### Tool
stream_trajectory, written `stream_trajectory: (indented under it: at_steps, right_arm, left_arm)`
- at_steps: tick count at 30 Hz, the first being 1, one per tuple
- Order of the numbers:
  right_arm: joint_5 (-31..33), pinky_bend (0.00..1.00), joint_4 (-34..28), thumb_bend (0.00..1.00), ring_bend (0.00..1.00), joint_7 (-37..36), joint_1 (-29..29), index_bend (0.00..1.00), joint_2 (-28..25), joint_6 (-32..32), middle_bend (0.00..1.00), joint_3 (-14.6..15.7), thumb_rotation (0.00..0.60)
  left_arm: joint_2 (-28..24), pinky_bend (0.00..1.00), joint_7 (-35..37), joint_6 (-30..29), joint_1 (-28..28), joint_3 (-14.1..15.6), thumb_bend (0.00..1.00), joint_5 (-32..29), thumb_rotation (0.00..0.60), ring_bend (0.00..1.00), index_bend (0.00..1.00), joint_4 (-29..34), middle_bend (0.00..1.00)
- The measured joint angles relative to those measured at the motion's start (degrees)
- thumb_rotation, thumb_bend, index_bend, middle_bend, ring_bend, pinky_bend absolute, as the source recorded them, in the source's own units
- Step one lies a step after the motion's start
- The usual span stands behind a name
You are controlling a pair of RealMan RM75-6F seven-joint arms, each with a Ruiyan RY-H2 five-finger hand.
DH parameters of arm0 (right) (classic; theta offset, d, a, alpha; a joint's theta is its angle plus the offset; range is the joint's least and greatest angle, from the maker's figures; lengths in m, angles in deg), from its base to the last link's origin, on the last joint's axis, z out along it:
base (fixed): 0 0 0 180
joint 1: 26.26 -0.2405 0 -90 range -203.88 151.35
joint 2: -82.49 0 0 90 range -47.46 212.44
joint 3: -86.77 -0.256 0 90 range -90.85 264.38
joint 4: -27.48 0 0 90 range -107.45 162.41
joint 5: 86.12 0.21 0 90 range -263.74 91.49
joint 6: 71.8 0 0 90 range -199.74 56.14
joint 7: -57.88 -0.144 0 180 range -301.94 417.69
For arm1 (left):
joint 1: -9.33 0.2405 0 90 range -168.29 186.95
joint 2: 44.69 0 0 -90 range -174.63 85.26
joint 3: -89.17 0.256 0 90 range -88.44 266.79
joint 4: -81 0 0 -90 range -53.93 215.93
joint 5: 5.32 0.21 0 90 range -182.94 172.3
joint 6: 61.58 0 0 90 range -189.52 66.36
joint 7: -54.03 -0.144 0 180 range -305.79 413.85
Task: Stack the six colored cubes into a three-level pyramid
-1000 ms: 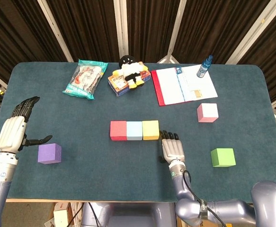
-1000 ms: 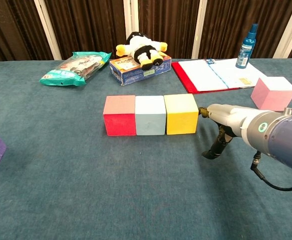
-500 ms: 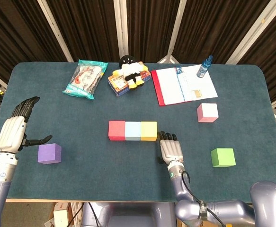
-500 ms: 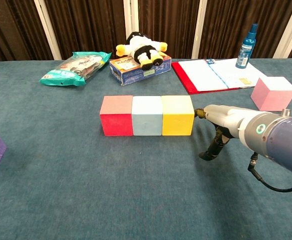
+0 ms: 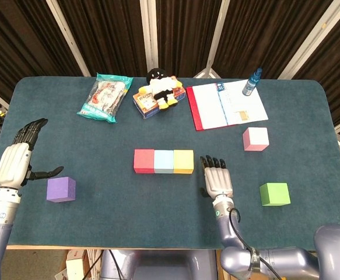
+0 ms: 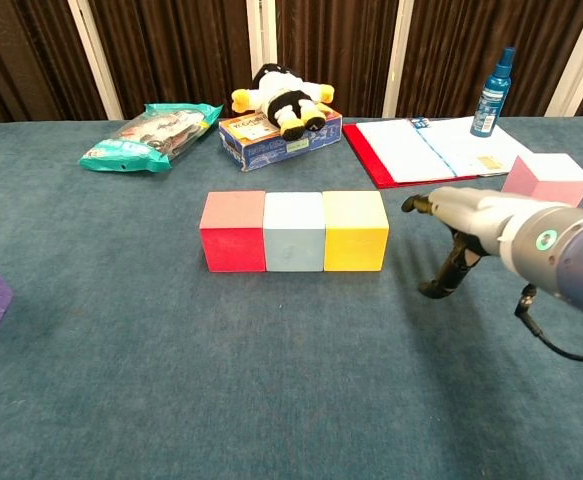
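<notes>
Having nudged the red, pale-blue and yellow cube row (image 5: 164, 161) leftward, the flat, empty right hand (image 5: 217, 180) has drawn off toward three o'clock, leaving the mid-bench base row complete.

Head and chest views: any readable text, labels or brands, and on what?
Nothing reads clearly.
Snack bag: print, blurred.
Blue box under the plush toy: white label, too small.
Open folder: page print, too small.
Spray bottle: label illegible.
Cubes: no markings.
</notes>
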Motion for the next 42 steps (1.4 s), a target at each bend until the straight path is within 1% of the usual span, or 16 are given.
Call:
stream_trajectory:
  at_steps: [4,9,12,15,19,22,26,31,35,38,42]
  right_arm:
    - [-2.1,0.0,-1.7,0.34,0.0,-0.4,0.7,0.0,-2.8,-0.7,0.04,0.0,0.6]
    - [-3.4,0.0,-2.9,0.34,0.0,-1.0,1.4,0.0,-7.1,-0.7,0.04,-1.1,0.6]
    - [-3.2,0.0,-2.5,0.34,0.0,-1.7,1.7,0.0,-10.2,0.8,0.04,-2.3,0.6]
    - [-2.7,0.0,-0.7,0.34,0.0,-2.6,1.8,0.0,-12.5,3.5,0.04,-3.1,0.6]
    - [-1.7,0.0,3.3,0.34,0.0,-3.9,1.7,0.0,-14.5,8.5,0.04,-3.8,0.6]
    - [-0.7,0.0,7.8,0.34,0.0,-4.9,1.3,0.0,-15.7,12.9,0.04,-4.1,0.6]
    - [0.0,0.0,13.3,0.34,0.0,-5.6,0.4,0.0,-16.1,17.0,0.04,-4.0,0.6]
    - [0.9,0.0,20.1,0.34,0.0,-5.6,-0.9,0.0,-15.6,20.7,0.04,-3.1,0.6]
    - [3.0,0.0,25.8,0.34,0.0,-5.5,-2.0,0.0,-14.6,24.4,0.04,-2.3,0.6]
    - [5.3,0.0,29.2,0.34,0.0,-5.3,-2.6,0.0,-13.8,27.3,0.04,-1.7,0.6]
    - [6.7,0.0,32.9,0.34,0.0,-5.1,-3.3,0.0,-12.6,29.7,0.04,-0.8,0.6]
  left_arm:
    - [0.0,0.0,0.0,-0.1,0.0,0.0,0.05,0.2,0.6,0.0,0.0,0.0,0.04]
    - [0.0,0.0,-0.3,-0.3,0.1,0.1,0.05,0.5,0.6,0.0,0.0,0.2,0.04]
    - [0.1,0.0,-0.7,-0.6,0.2,0.2,0.05,0.7,0.6,0.0,0.0,0.3,0.04]
    - [0.2,0.0,-1.1,-0.8,0.2,0.2,0.05,0.8,0.6,0.0,0.0,0.2,0.04]
    - [0.4,0.0,-1.8,-1.0,0.1,0.3,0.05,0.7,0.6,0.0,0.0,0.0,0.04]
    - [0.7,0.0,-2.5,-1.2,0.0,0.3,0.05,0.9,0.6,0.0,0.0,-0.1,0.04]
    - [1.2,0.0,-3.7,-1.6,-0.1,0.5,0.05,1.0,0.6,0.0,0.0,-0.2,0.04]
    - [2.0,0.0,-5.1,-2.3,-0.2,0.6,0.05,1.2,0.6,0.0,0.0,-0.7,0.04]
    - [2.5,0.0,-5.9,-2.9,-0.3,0.6,0.05,1.4,0.6,0.0,0.0,-1.1,0.04]
    - [2.9,0.0,-6.5,-3.1,-0.3,0.6,0.05,1.5,0.6,0.0,0.0,-1.3,0.04]
    - [3.4,0.0,-7.5,-3.4,-0.4,0.7,0.05,1.7,0.6,0.0,0.0,-1.6,0.04]
